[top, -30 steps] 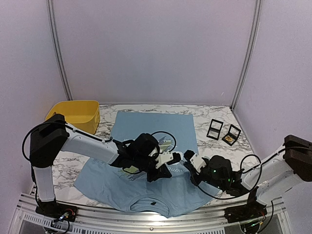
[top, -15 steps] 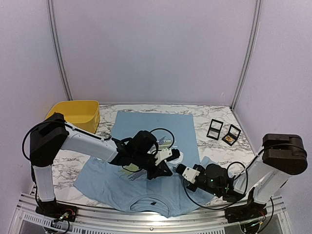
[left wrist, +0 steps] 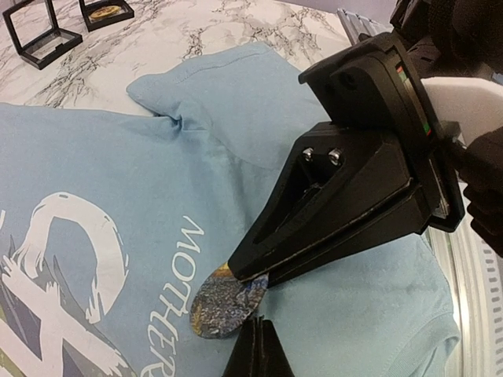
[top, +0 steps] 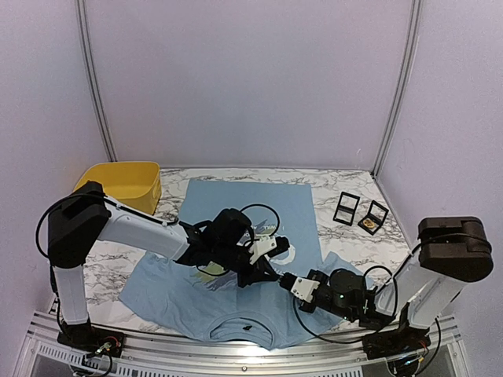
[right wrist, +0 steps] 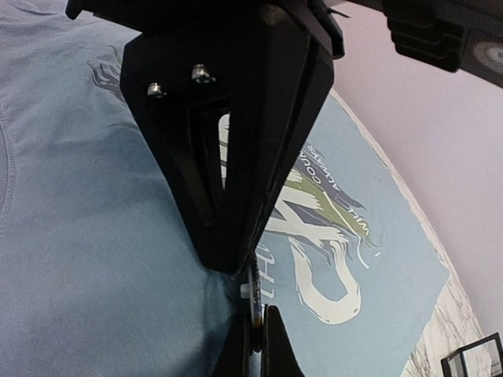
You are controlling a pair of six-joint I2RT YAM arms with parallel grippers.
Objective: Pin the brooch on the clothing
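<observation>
The clothing (top: 196,302) is a light blue T-shirt with white lettering, spread flat on the marble table. In the left wrist view the brooch (left wrist: 216,302) is an oval with a blue and gold pattern, lying against the clothing (left wrist: 236,118) beside the white letters. My right gripper (left wrist: 244,275) is shut on its upper edge. My left gripper (left wrist: 258,330) is shut, with its tips just below the brooch. The right wrist view shows the brooch (right wrist: 254,294) edge-on in my right gripper (right wrist: 255,322), with my left gripper (right wrist: 232,263) pressed onto the cloth (right wrist: 63,196). From above, my left gripper (top: 266,275) and right gripper (top: 284,280) meet tip to tip.
A yellow bin (top: 122,184) stands at the back left. Two open black cases (top: 346,208) (top: 373,216) sit at the back right, also in the left wrist view (left wrist: 39,35). A metal rail (top: 157,345) runs along the near edge.
My right gripper has moved left and toward the near edge until it meets the left gripper. The left gripper has shifted only slightly.
</observation>
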